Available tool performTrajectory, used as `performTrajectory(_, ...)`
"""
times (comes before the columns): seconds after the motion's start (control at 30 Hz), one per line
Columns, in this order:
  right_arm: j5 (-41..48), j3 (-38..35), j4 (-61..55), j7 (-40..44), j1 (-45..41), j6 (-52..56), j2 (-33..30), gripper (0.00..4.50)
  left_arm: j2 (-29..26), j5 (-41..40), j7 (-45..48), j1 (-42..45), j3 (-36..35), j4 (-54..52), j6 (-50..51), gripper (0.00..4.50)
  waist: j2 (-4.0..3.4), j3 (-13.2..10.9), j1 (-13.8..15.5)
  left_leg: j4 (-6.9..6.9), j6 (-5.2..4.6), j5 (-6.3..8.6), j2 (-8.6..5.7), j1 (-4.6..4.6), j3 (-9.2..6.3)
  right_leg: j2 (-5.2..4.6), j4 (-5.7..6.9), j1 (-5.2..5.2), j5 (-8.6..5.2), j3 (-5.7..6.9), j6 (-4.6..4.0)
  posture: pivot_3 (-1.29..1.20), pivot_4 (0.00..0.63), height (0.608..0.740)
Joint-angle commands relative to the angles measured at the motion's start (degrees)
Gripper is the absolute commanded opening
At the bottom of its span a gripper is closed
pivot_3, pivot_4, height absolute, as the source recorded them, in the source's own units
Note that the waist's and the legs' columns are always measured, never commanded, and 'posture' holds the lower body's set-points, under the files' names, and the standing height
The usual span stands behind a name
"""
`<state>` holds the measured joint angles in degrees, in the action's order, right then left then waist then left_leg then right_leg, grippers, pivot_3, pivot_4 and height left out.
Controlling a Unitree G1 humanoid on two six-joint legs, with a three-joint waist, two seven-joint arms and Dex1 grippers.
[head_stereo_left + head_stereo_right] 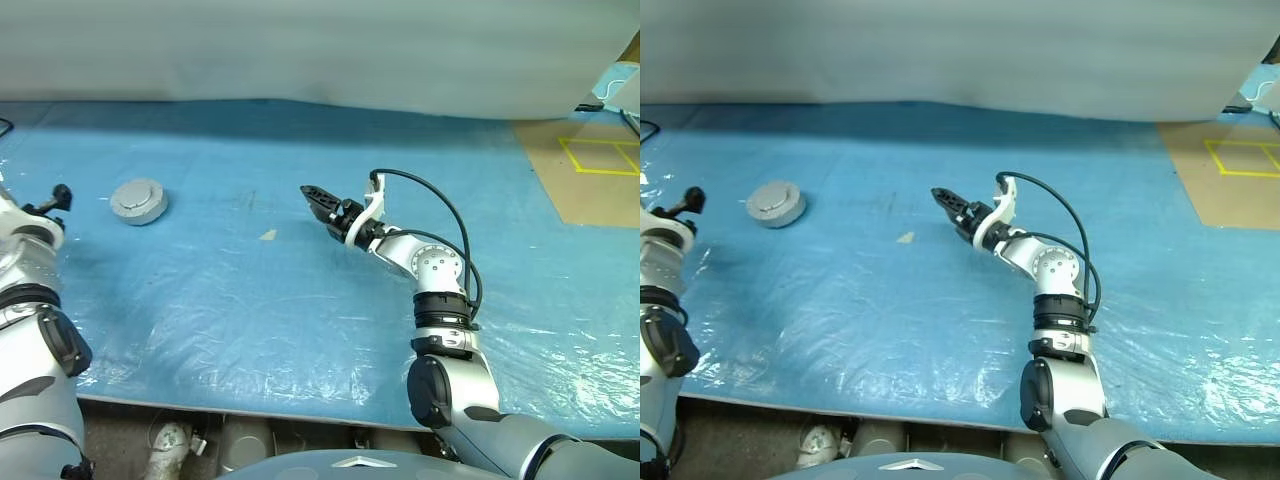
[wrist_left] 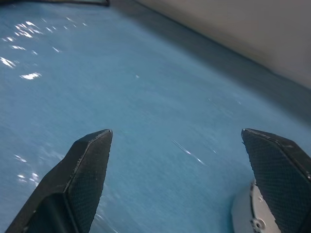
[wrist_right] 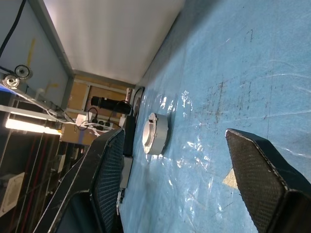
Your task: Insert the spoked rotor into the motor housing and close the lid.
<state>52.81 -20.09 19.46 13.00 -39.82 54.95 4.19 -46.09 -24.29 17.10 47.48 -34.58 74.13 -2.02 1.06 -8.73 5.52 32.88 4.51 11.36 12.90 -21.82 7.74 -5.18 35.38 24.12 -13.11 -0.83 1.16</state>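
Note:
A round silver-grey motor housing sits on the blue sheet at the far left, with the lid, slightly raised at its centre, lying on top of it. The spoked rotor is hidden. My left gripper is to the left of the housing, apart from it, and open; the left wrist view has its fingers spread wide over bare sheet, with the housing's edge beside one finger. Over the middle of the table my right gripper is open and empty, pointing left toward the housing.
The table is covered by a crinkled blue plastic sheet. A small tan scrap lies between the housing and my right gripper. Brown cardboard with yellow tape lines is at the far right. A grey wall closes the back.

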Motion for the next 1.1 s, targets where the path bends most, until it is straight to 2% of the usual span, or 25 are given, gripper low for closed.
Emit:
performTrajectory(0.03,-0.2,1.1,-1.2,2.0,-0.5,-1.0,0.0,3.44,-3.0,-1.2,3.8,2.4,-1.4,-1.6,-0.3,4.48,0.0,0.0,0.1,0.0,0.0,0.0,0.0,0.0,0.0,-0.01,0.0,0.0,0.0,0.0,0.0,0.0,0.15,0.74)
performTrajectory(0.17,-4.5,4.3,-5.5,4.7,1.0,-5.4,-2.3,3.44,-2.6,-1.3,11.0,6.1,0.0,-4.3,1.1,4.48,0.01,0.0,0.3,0.08,0.0,0.0,0.0,-0.02,0.0,-0.02,0.04,-0.02,0.0,0.03,-0.01,0.0,0.15,0.74)
performTrajectory(0.23,-9.2,6.7,-9.2,6.0,2.5,-11.8,-3.9,3.44,-1.0,-0.7,15.8,8.0,2.2,-7.1,1.9,4.48,0.01,0.0,0.4,0.11,0.0,0.0,0.0,-0.05,-0.02,-0.03,0.05,-0.02,0.0,0.05,-0.01,0.0,0.15,0.74)
performTrajectory(0.37,-14.3,9.3,-13.5,8.1,4.2,-16.4,-8.7,3.44,3.5,-2.5,24.5,9.0,5.7,-16.5,6.3,4.48,0.0,0.0,0.3,0.12,0.0,0.0,-0.01,-0.06,-0.02,-0.05,0.06,-0.02,0.0,0.05,-0.01,0.0,0.15,0.74)
performTrajectory(0.47,-16.6,10.4,-17.1,10.1,5.6,-18.2,-13.0,3.44,9.1,-5.3,29.1,5.3,10.0,-32.0,12.7,4.48,0.0,0.0,0.2,0.13,0.0,0.0,-0.01,-0.09,-0.01,-0.03,0.08,-0.03,0.01,0.04,-0.02,0.0,0.15,0.74)
performTrajectory(0.57,-21.3,12.8,-19.9,11.1,6.8,-21.1,-17.0,3.44,14.0,-7.4,32.5,-2.0,16.0,-48.7,18.6,4.48,-0.01,0.0,-0.2,0.15,-0.01,-0.01,-0.02,-0.14,-0.01,-0.02,0.08,-0.02,0.01,0.0,-0.03,0.0,0.15,0.74)
performTrajectory(0.7,-26.6,16.1,-23.2,12.0,9.0,-24.3,-20.7,3.44,19.0,-6.0,33.0,-11.1,23.9,-62.0,21.0,4.48,-0.06,0.0,-0.8,0.13,-0.02,-0.01,0.01,-0.11,-0.01,0.06,0.07,-0.01,0.0,-0.09,-0.06,0.0,0.15,0.74)
performTrajectory(0.8,-27.8,16.6,-25.3,11.3,11.2,-24.6,-21.0,3.44,22.5,-4.4,32.2,-16.3,27.9,-65.5,20.3,4.48,-0.06,0.0,-0.9,0.18,-0.02,-0.01,0.01,-0.07,-0.01,0.05,0.12,-0.01,0.0,-0.12,-0.06,0.0,0.15,0.74)
performTrajectory(0.9,-28.9,17.0,-26.7,10.8,12.9,-24.5,-21.3,3.44,23.7,-2.1,32.9,-19.1,30.7,-66.5,18.2,4.48,-0.07,0.0,-0.9,0.21,-0.05,-0.02,0.0,0.04,0.01,0.03,0.17,-0.05,0.0,-0.19,-0.06,0.0,0.15,0.74)
performTrajectory(1.1,-30.7,15.7,-26.4,8.7,12.9,-24.7,-21.3,3.44,24.6,0.8,31.0,-17.3,31.2,-62.6,15.7,4.48,-0.14,-0.1,-1.2,0.23,-0.1,-0.05,-0.04,0.12,0.09,0.02,0.19,-0.05,0.01,-0.33,-0.06,0.0,0.15,0.74)
